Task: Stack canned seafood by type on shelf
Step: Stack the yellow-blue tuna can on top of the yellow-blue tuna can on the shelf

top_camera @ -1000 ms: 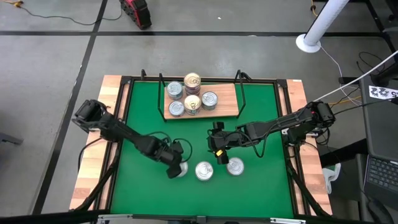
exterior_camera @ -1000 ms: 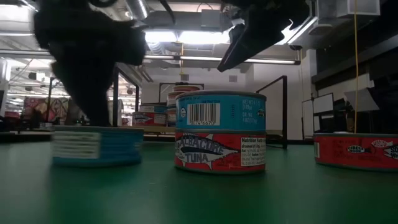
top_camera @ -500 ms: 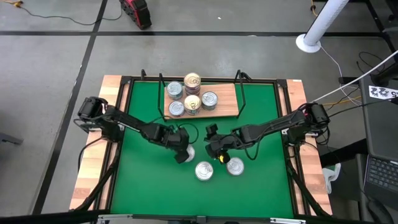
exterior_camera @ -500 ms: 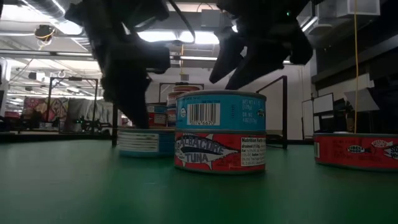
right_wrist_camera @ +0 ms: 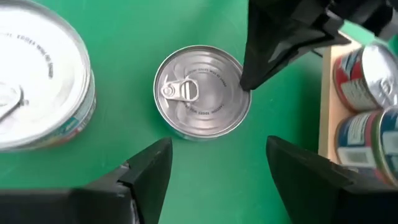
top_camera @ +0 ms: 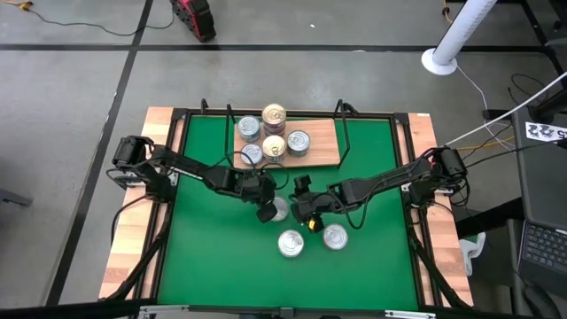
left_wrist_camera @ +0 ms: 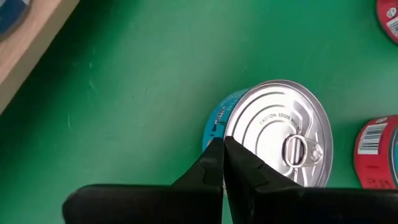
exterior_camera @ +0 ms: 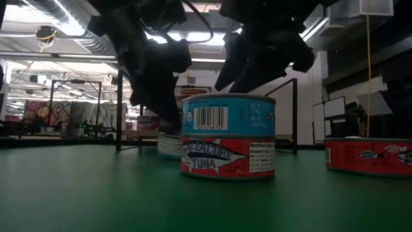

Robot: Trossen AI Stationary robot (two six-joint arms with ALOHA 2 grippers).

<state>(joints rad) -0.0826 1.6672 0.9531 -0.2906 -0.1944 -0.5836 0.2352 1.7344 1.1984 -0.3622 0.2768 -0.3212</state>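
A: While the green surface (top_camera: 213,257) carries 3 loose tins, where does the work stand?

B: The shelf (top_camera: 323,151) at the far side holds several tins, 1 pile standing tallest. The left pincer (top_camera: 265,211), fingers pressed together and holding nothing, touches the rim of a blue tin (top_camera: 277,209) partway to the shelf. I judge it is nudging that tin along.

A: And the right pincer (top_camera: 306,207)?

B: Partly open and empty, poised just beside that tin. It should straddle the sides squarely and lift straight up.

A: Obstacles?

B: The left fingers (right_wrist_camera: 273,37) sit at the rim, crowding the grasp. 2 more tins, a stacked tuna pair (top_camera: 291,244) and a red tin (top_camera: 334,237), lie near.
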